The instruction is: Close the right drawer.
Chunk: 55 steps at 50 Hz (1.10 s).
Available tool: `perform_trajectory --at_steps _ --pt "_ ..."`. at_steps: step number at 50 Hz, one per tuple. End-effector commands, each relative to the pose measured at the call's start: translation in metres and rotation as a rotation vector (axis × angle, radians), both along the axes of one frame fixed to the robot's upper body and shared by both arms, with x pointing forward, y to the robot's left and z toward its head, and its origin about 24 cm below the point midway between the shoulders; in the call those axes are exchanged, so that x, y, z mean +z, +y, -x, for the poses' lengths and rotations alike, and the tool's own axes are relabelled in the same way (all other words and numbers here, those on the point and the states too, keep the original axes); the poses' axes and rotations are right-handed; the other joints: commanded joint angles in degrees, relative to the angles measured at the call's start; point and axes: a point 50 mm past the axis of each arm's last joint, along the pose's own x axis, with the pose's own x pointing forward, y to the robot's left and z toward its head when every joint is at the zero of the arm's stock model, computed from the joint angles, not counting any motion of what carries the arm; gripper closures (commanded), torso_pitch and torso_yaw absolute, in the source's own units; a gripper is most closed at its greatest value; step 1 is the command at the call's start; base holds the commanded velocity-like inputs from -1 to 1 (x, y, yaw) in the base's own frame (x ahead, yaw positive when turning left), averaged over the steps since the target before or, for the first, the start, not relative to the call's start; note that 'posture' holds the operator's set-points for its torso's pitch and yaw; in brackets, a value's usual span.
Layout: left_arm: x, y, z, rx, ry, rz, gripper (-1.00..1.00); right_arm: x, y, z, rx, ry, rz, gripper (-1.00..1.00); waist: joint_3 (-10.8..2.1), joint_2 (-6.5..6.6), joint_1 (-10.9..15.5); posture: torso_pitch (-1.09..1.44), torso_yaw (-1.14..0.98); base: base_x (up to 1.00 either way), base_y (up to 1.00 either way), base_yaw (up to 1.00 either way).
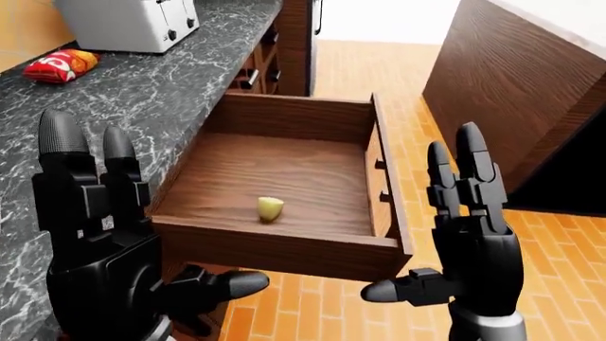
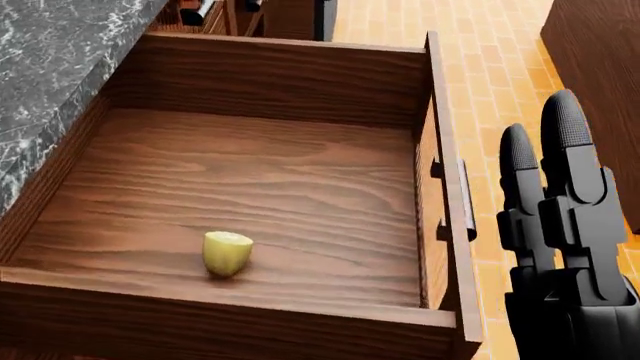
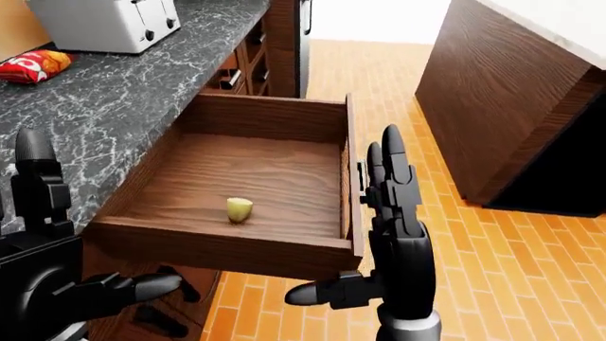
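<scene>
Left hand (image 1: pixel 99 234), fingers spread, holds nothing beside the counter (image 1: pixel 142 92) edge. The drawer (image 1: pixel 284 181) hangs fully out, stiff wood on slides; push its front panel. Right hand (image 1: pixel 469 234) open too, near the handle (image 2: pixel 462 196).

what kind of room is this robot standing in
Most likely a kitchen: a marble countertop carrying a toaster and a snack bag, with an open wooden drawer beneath.
</scene>
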Motion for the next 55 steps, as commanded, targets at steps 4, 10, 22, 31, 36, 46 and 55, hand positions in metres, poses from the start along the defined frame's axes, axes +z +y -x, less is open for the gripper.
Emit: perform_trajectory --at_steps 4,10,22,31,36,46,55 --pt "0.006 -0.002 0.004 -0.008 -0.044 -0.004 -1.0 0.01 -0.001 0.005 -0.003 -0.066 -0.005 -1.0 -0.72 0.47 -0.26 0.0 0.0 0.0 0.0 0.0" --pt "0.006 -0.002 0.004 -0.009 -0.044 -0.004 -1.0 0.01 0.0 0.005 -0.003 -0.066 -0.006 -1.0 0.05 -0.86 -1.09 0.0 0.0 0.0 0.0 0.0" --pt "0.006 -0.002 0.005 -0.009 -0.044 -0.003 -1.0 0.01 -0.001 0.005 -0.006 -0.065 -0.009 -1.0 -0.48 0.85 -1.36 0.0 0.0 0.0 0.0 0.0" --pt "0.006 -0.002 0.005 -0.011 -0.045 -0.002 -1.0 0.011 -0.002 0.005 -0.007 -0.069 -0.015 -1.0 -1.21 0.15 -0.93 0.0 0.0 0.0 0.0 0.0" --pt "0.006 -0.003 0.005 -0.012 -0.044 -0.003 -1.0 0.012 -0.003 0.006 -0.012 -0.079 -0.019 -1.0 -1.51 0.21 -0.83 0.0 0.0 0.0 0.0 0.0" --pt "0.005 -0.003 0.005 -0.014 -0.041 -0.002 -1.0 0.025 -0.018 0.006 -0.078 -0.091 -0.032 -1.0 -1.82 0.33 -0.72 0.0 0.0 0.0 0.0 0.0" --pt "0.004 -0.003 0.005 -0.013 -0.041 -0.002 -1.0 0.033 -0.032 0.007 -0.136 -0.105 -0.033 -1.0 -1.69 0.3 -0.75 0.0 0.0 0.0 0.0 0.0"
